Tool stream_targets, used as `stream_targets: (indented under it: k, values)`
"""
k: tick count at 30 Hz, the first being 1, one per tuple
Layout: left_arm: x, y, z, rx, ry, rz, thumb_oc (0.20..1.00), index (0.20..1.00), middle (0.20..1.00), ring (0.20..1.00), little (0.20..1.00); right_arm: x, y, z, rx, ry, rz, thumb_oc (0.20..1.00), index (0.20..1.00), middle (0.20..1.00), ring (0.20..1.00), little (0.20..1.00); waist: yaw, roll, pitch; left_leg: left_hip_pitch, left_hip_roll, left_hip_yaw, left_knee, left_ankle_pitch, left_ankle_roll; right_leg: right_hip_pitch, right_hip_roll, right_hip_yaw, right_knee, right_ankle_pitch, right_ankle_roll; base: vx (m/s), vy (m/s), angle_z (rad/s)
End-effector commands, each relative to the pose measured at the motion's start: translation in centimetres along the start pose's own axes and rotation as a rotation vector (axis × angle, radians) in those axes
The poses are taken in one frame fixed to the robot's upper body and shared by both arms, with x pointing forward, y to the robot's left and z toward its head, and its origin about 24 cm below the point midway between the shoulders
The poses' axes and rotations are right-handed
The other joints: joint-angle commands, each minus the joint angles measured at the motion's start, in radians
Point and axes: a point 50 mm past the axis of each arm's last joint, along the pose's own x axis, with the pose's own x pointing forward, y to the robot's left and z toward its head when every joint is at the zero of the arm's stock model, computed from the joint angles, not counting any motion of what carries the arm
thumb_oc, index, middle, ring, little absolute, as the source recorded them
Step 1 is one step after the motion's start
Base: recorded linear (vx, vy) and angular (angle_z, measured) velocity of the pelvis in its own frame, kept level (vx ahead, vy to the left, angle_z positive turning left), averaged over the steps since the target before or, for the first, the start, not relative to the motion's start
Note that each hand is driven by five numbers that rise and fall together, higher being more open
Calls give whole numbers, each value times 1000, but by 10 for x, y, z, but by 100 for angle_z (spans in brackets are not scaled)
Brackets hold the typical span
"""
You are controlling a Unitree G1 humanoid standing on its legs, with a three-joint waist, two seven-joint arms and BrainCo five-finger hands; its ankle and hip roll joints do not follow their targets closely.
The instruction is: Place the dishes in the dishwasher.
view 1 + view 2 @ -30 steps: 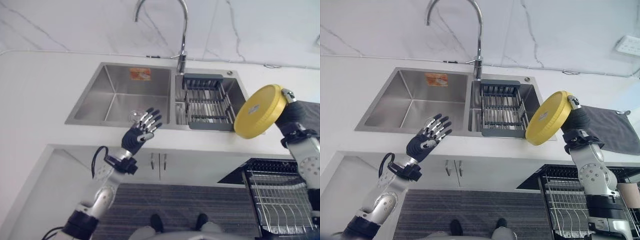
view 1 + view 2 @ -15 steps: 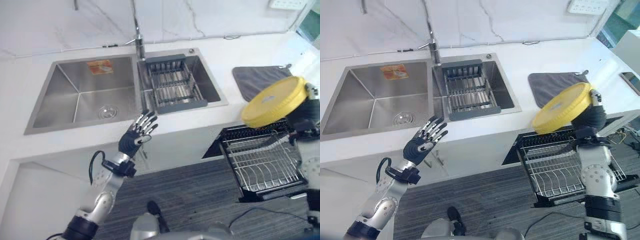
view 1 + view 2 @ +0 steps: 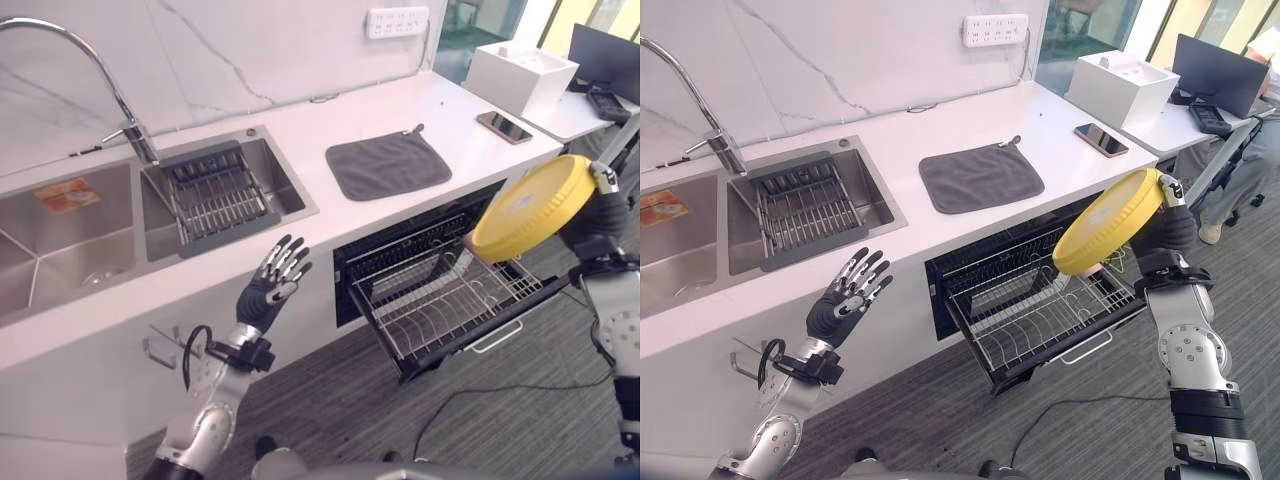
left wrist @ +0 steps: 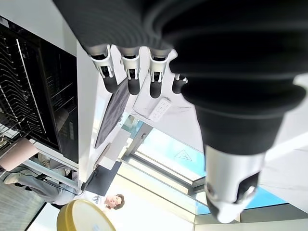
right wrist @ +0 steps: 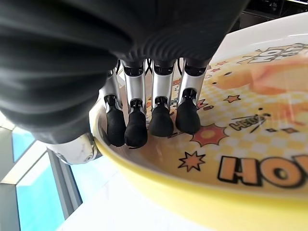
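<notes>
While the right hand (image 3: 1168, 228) is gripping the yellow plate (image 3: 1108, 221) by its rim, fingers (image 5: 159, 115) pressing into the plate's printed inner face and thumb hooking the outside edge, the plate is hanging tilted in the air above the right end of the pulled-out dishwasher rack (image 3: 1040, 312). Its underside is facing the head camera, and it is not touching the rack's wires. That rack is sticking out of the open dishwasher (image 3: 400, 245) below the white tabletop (image 3: 940, 125), and a pink cup is sitting in the part that shows. On the tabletop directly above the dishwasher a grey cloth (image 3: 981, 176) is lying flat, with a phone (image 3: 1101, 139) and a white box (image 3: 1117, 85) further toward the right. To the left a steel sink (image 3: 90, 225) is sitting in the tabletop, a dark drain basket (image 3: 216, 196) resting in its right basin beside the curved tap (image 3: 125, 125). The left hand (image 3: 845, 300) is hovering in front of the tabletop edge, well away from the rack, fingers straight and spread, holding nothing.
</notes>
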Motion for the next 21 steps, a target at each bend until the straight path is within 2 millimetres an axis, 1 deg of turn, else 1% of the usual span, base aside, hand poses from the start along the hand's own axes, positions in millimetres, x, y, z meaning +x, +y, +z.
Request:
stream_targets:
  k: [1,2,3,4,5,6,7,8,9,10,11,12,13,14,15,17,18,19,20,21]
  values:
    - [14,-16,35,90,-142,-147,1000,1000,1000,1000,1000,14,39,22,30,-97,169,200,200,200,200,200,15,-25,17,66,-116,15,13,-288,-2,55,-125,-20,-26,-14,92,70,181,15]
    - [15,-18,34,98,-141,-153,1000,1000,1000,1000,1000,15,39,19,28,-90,168,200,200,200,200,200,13,-22,15,82,-118,23,-11,-298,3,57,-132,-28,-23,-13,99,82,211,23]
    - [16,-19,33,108,-140,-154,1000,1000,1000,1000,1000,16,38,15,30,-82,167,200,200,200,200,200,15,-20,11,104,-137,17,-42,-317,15,57,-147,-39,-21,-6,108,84,302,12]
    - [20,-20,34,108,-142,-150,1000,1000,1000,1000,1000,16,38,11,38,-71,167,200,200,200,200,200,18,-17,5,123,-169,-12,-69,-334,24,50,-162,-38,-10,-3,123,98,308,0]
    - [21,-20,33,106,-141,-149,1000,1000,1000,1000,1000,16,37,9,39,-66,163,200,200,200,200,200,17,-15,1,132,-180,-18,-83,-336,27,50,-165,-37,-5,-5,128,102,381,1]
    - [24,-22,34,109,-137,-153,1000,1000,1000,1000,1000,14,34,7,40,-62,153,200,200,200,200,200,20,-14,0,138,-199,-14,-101,-324,45,42,-179,-55,17,1,128,107,307,5]
    - [25,-23,33,111,-130,-160,1000,1000,1000,1000,1000,12,32,6,43,-61,144,200,200,200,200,200,23,-14,-2,141,-214,-27,-113,-327,54,38,-186,-55,37,-7,132,205,412,16]
    - [26,-22,32,128,-110,-172,1000,1000,1000,1000,1000,8,26,3,71,-72,122,200,200,200,200,200,31,-13,-1,155,-236,-48,-135,-331,73,23,-194,-64,123,-47,139,206,295,22]
    - [26,-22,32,133,-108,-178,1000,1000,1000,1000,1000,8,25,3,78,-78,118,200,200,200,200,200,32,-11,0,156,-237,-53,-140,-331,78,16,-196,-67,158,-57,139,202,259,41]
    - [28,-24,34,141,-110,-191,1000,1000,1000,1000,1000,7,24,3,95,-90,118,200,200,200,200,200,34,-7,3,161,-244,-65,-152,-334,92,-15,-210,-64,261,-71,141,123,88,35]
    - [29,-25,36,157,-111,-205,1000,1000,1000,1000,1000,4,22,3,111,-102,126,200,200,200,200,200,25,-7,11,167,-258,-93,-167,-343,107,-74,-227,-20,356,-57,152,118,-59,31]
    - [31,-25,38,178,-113,-202,1000,1000,1000,1000,1000,0,23,-3,131,-100,147,200,200,200,200,200,17,-11,21,162,-258,-104,-159,-345,106,-86,-240,1,315,-52,146,54,-221,87]
    - [33,-25,39,182,-119,-195,1000,1000,1000,1000,1000,-2,26,-9,139,-96,164,200,200,200,200,200,16,-17,26,154,-256,-104,-146,-347,103,-82,-252,11,252,-35,146,-42,-564,110]
    - [36,-26,41,184,-124,-183,1000,1000,1000,1000,1000,-5,33,-19,162,-88,202,200,200,200,200,200,17,-27,37,137,-232,-89,-108,-364,103,-86,-281,21,209,17,165,-32,-742,114]
    - [35,-23,39,187,-107,-173,1000,1000,1000,1000,1000,-5,35,-21,177,-74,223,200,200,200,200,200,18,-30,33,127,-198,-68,-91,-354,93,-61,-254,12,157,-4,169,16,-846,54]
    - [27,-18,34,180,-72,-141,1000,1000,1000,1000,1000,0,41,-17,189,-51,242,200,200,200,200,200,28,-33,24,117,-148,-48,-62,-334,63,-32,-199,4,125,-26,143,81,-538,15]
    - [25,-17,34,183,-68,-140,1000,1000,1000,1000,1000,3,44,-17,187,-46,247,200,200,200,200,200,32,-36,25,108,-132,-45,-32,-336,55,-25,-184,5,122,-37,127,65,-408,-36]
    - [19,-15,33,197,-57,-153,1000,1000,1000,1000,1000,6,48,-14,165,-42,251,200,200,200,200,200,35,-39,34,65,-115,-43,85,-348,43,-18,-162,5,127,-58,93,55,-312,-57]
    - [15,-13,31,190,-52,-158,1000,1000,1000,1000,1000,7,48,-10,149,-50,241,200,200,200,200,200,41,-29,42,20,-108,-58,99,-304,27,-2,-142,6,123,-71,83,94,-192,-23]
    - [13,-9,32,171,-52,-145,1000,1000,1000,1000,1000,7,48,-8,141,-47,240,200,200,200,200,200,40,-23,45,12,-98,-55,67,-300,16,5,-139,5,127,-89,86,60,63,-8]
